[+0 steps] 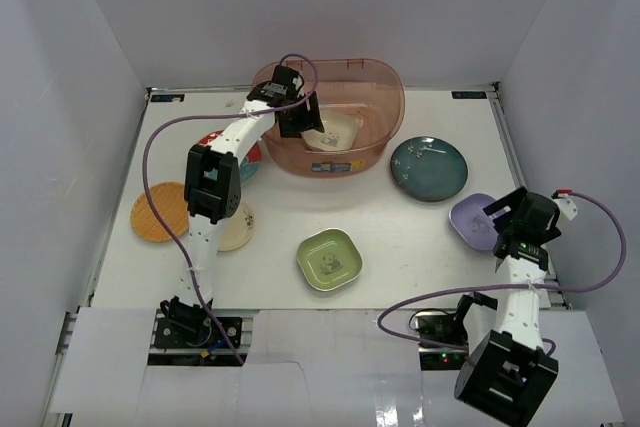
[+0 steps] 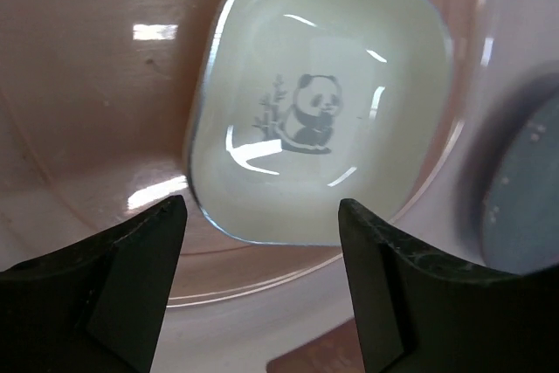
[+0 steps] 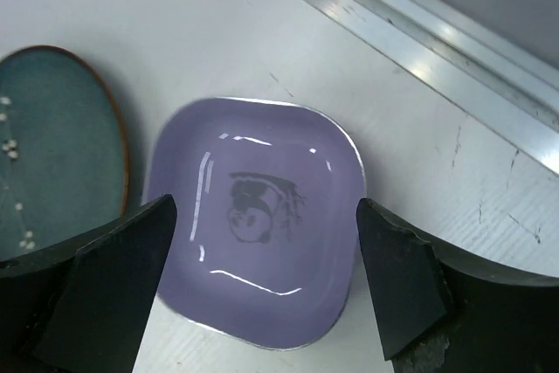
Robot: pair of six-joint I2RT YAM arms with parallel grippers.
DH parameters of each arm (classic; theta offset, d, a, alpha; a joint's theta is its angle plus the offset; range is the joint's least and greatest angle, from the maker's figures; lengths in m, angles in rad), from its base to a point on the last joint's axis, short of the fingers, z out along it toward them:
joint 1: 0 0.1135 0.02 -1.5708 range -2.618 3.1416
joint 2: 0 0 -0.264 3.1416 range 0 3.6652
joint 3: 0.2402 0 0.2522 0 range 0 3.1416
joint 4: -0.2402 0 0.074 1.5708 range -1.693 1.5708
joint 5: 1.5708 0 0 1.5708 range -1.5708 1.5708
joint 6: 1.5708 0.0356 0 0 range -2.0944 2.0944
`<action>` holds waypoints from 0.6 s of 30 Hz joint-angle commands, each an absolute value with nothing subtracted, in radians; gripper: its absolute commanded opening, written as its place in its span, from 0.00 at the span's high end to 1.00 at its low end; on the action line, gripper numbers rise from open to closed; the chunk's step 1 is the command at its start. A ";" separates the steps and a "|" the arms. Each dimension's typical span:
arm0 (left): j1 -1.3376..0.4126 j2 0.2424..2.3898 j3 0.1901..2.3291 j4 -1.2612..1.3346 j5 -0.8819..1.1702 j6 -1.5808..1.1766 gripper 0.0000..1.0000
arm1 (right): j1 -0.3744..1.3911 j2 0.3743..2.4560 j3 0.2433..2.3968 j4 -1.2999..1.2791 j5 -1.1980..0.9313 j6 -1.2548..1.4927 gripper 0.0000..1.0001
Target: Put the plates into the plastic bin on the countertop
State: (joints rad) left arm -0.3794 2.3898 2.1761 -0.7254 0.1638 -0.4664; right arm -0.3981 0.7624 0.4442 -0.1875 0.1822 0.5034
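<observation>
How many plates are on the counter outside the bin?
6: dark teal right of bin, lavender far right, green front center, orange and cream left, red partly behind the left arm; more may hide there.

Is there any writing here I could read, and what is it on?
Nothing is legible.
Sticker on the plastic bin: too small to read.
Dark tags at far corners of the countertop: too small to read.
Cream plate and lavender plate: panda drawings, no words.
</observation>
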 commanded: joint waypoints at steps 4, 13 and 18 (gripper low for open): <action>-0.402 2.077 2.156 -0.577 0.324 -0.499 0.18 | -0.462 0.883 0.390 -0.135 0.135 0.587 0.13; -0.485 1.576 1.576 -0.515 0.235 -0.473 0.31 | -0.466 0.994 0.308 -0.017 0.110 0.635 0.40; -0.515 1.320 1.112 -0.581 0.163 -0.462 0.33 | -0.469 0.922 0.272 -0.012 0.097 0.669 0.92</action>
